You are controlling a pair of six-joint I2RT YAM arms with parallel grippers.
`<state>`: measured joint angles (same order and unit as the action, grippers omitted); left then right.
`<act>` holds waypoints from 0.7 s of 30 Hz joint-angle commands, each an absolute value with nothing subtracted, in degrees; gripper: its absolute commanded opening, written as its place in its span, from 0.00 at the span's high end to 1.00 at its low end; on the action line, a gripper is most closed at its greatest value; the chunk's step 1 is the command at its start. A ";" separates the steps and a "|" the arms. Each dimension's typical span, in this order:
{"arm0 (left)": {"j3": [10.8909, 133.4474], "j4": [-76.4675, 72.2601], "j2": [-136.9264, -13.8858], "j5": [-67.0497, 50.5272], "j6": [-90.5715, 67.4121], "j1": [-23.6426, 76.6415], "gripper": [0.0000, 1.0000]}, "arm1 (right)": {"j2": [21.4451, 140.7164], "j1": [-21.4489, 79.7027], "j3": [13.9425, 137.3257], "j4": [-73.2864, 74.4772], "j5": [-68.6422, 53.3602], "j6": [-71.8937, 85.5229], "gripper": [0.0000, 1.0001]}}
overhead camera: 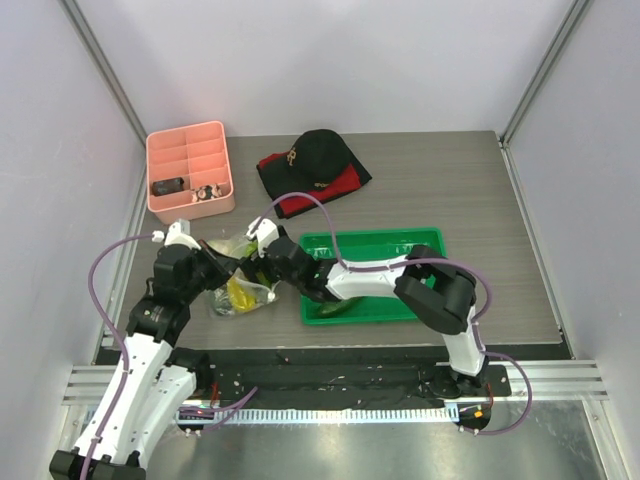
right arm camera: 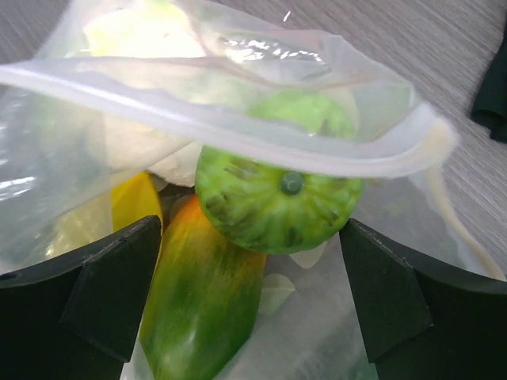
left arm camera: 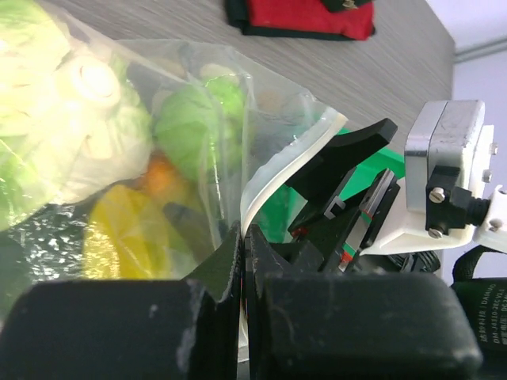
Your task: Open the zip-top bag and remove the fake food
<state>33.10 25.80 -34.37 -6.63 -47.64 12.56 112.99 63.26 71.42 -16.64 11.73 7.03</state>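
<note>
Zip-top bag [overhead camera: 240, 290] sits on the counter [overhead camera: 450, 180] just left of the green tray [overhead camera: 420, 238], its mouth open. The left gripper [left arm camera: 244, 237] has its jaws clamped on the bag's rim. The right gripper [right arm camera: 253, 265] has its jaws apart inside the mouth, flanking a round green piece of fake food [right arm camera: 277, 202]. Removal looks to be in hand: next, close on that piece and draw it out clear of the film.

Left claw [left arm camera: 244, 241] pinched shut; right claw [right arm camera: 249, 237] (facing it) spread.

You see a grey wood-grain table [overhead camera: 470, 190] boxed by plain pale walls [overhead camera: 330, 60] on three sides, aluminium posts [overhead camera: 547, 62] rising at its far corners, a metal rail [overhead camera: 560, 378] along its near edge, light even.
</note>
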 commanded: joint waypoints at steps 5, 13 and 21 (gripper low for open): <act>33.40 22.94 -32.87 -14.33 -50.27 14.06 1.00 | 120.14 64.51 73.65 -36.46 18.62 5.18 0.02; 33.40 25.49 -31.12 -13.10 -48.87 14.06 1.00 | 120.59 64.25 72.96 -41.39 21.27 3.34 0.52; 34.54 27.76 -30.23 -10.64 -47.03 14.06 1.00 | 110.58 64.34 67.50 -28.51 16.80 9.48 0.77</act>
<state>32.67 27.44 -30.70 -10.35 -48.80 13.82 119.50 64.10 69.45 -34.44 19.05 5.37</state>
